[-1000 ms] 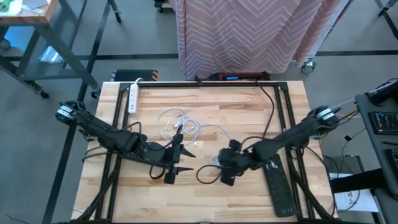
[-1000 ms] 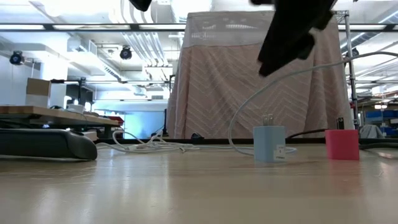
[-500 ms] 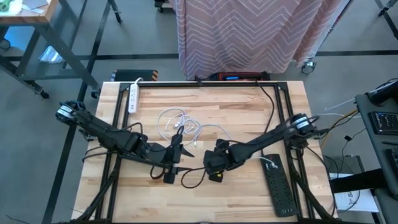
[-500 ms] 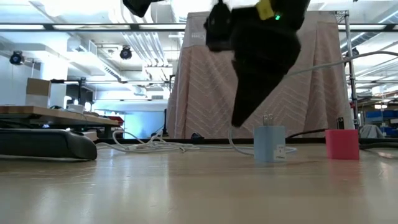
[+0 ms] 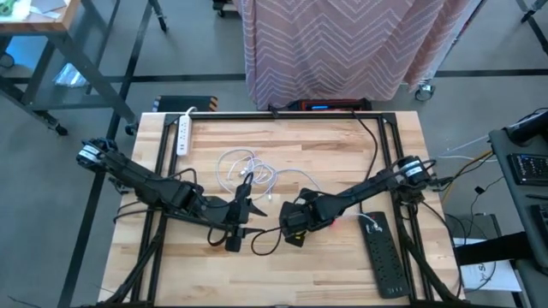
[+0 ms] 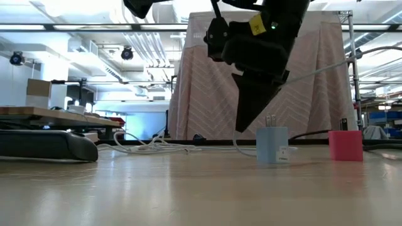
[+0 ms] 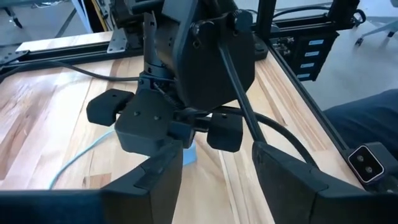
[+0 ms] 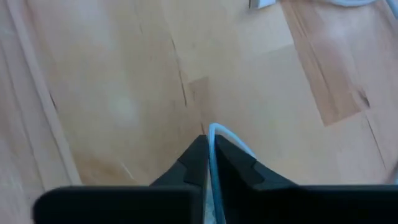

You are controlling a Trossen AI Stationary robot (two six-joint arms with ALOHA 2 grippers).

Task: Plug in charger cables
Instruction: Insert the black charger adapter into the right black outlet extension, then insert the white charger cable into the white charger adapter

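I'm working on the wooden table (image 5: pixel 342 137), with the black power strip (image 5: pixel 383 257) lying along its right side and a white power strip (image 5: pixel 182 134) at the far left corner. The left gripper (image 5: pixel 238 224) hangs near the middle, its jaws spread wide with nothing between them. The right gripper (image 8: pixel 208 155) sits just right of it, low over the wood, jaws pinched down on a thin white cable (image 8: pixel 225 137).

That's one of the charger cables (image 5: pixel 248 171); the rest lie in a loose tangle on the far side of the grippers. The light blue plug block (image 6: pixel 272 145) stands upright on the table right below the right gripper, prongs pointing up, long axis vertical. The red-pink plug block (image 6: pixel 345 145) sits apart from it in the low view.

My guess is the cord's super light and floppy, so it'll swing and drag the block around. I'd grab the block itself by its flat sides, not the cord. It'll have to tip over so the prongs face the strip's sockets.
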